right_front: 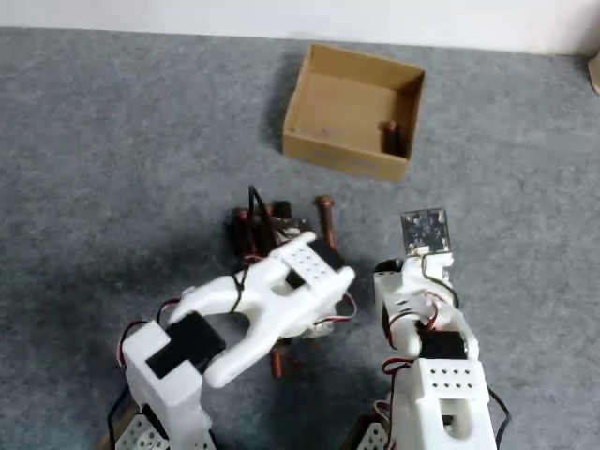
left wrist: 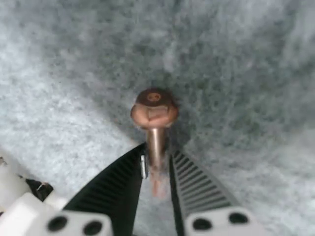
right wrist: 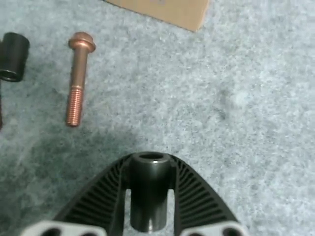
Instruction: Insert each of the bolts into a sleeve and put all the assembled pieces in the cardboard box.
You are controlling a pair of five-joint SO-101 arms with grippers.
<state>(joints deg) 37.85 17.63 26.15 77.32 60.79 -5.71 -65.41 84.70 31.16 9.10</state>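
1. Currently, the left end effector point(left wrist: 156, 169) is pinching a copper-coloured metal bolt with a flanged hex head point(left wrist: 154, 110). Its ribbed black fingers point(left wrist: 192, 184) press on the smooth shank from both sides.
2. That bolt's long axis runs along the fingers. The head points away from the wrist and the threaded tip lies back between them.
3. The right end effector point(right wrist: 149, 161) is clamped on a short black cylindrical sleeve point(right wrist: 149, 191). The sleeve lies lengthwise between the fingers with its open mouth facing outward.
4. In the high view the two arms stand just beside each other over the grey carpeted bench point(right_front: 112, 141), so either could close the gap.
5. The coming move probably turns on bringing the bolt's axis in line with the sleeve's bore. With the head leading, the threaded tip looks poorly placed to enter, though how the two axes lie to each other cannot be told.
6. A second copper bolt point(right wrist: 78, 73) and another black sleeve point(right wrist: 13, 55) lie loose near the right arm.
7. The open brown cardboard box point(right_front: 337, 157) sits beyond both arms, with one dark piece point(right_front: 392, 139) in its corner.
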